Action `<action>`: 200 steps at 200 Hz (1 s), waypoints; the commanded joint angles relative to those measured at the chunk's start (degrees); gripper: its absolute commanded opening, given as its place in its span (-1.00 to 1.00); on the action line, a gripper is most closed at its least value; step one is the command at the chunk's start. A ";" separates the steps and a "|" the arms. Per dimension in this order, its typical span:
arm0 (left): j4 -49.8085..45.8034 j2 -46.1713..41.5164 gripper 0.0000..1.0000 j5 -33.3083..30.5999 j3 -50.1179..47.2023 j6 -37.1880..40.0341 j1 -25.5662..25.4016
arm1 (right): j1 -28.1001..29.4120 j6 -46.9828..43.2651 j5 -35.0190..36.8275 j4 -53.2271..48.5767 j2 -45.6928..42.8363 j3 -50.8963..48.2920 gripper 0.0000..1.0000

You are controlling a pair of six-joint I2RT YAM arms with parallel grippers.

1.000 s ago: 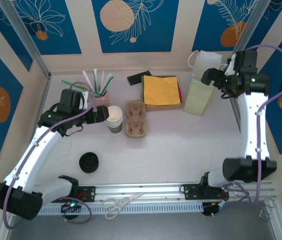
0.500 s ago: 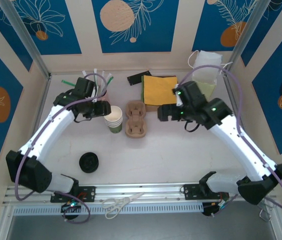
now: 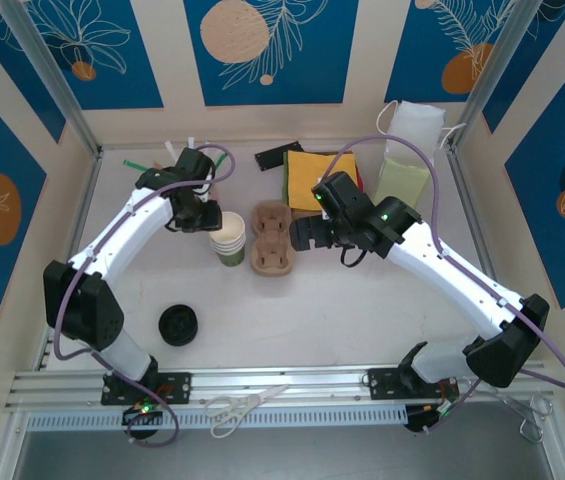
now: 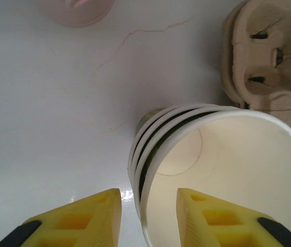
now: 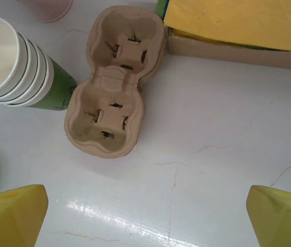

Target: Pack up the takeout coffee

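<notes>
No lidded cup of takeout coffee is in view. A stack of lidless green cups (image 3: 229, 238) stands left of the brown cardboard cup carrier (image 3: 272, 237). My left gripper (image 3: 212, 220) is closing right over the stack (image 4: 212, 170). In the left wrist view its jaws (image 4: 148, 221) straddle the near rim of the top cup, one finger outside and one over the cream inside. My right gripper (image 3: 297, 237) hangs wide open beside the carrier (image 5: 115, 82), with bare table between its fingers (image 5: 148, 221). A separate black lid (image 3: 178, 324) lies on the table at the front left.
A pink cup of straws (image 3: 202, 190) stands behind the stack. Yellow napkins on a box (image 3: 322, 180) sit behind the carrier. A green paper bag (image 3: 399, 190) and a white bag (image 3: 417, 125) stand at the back right. Scissors (image 3: 247, 408) lie on the front rail.
My right arm has swung from the bags at the back right to the table's middle beside the carrier. My left gripper has closed in on the cup stack from the left.
</notes>
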 commanded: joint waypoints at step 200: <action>-4.35 -2.24 -1.00 -0.17 5.54 -0.51 -0.09 | -0.88 -0.15 1.30 1.26 -1.34 -2.13 0.98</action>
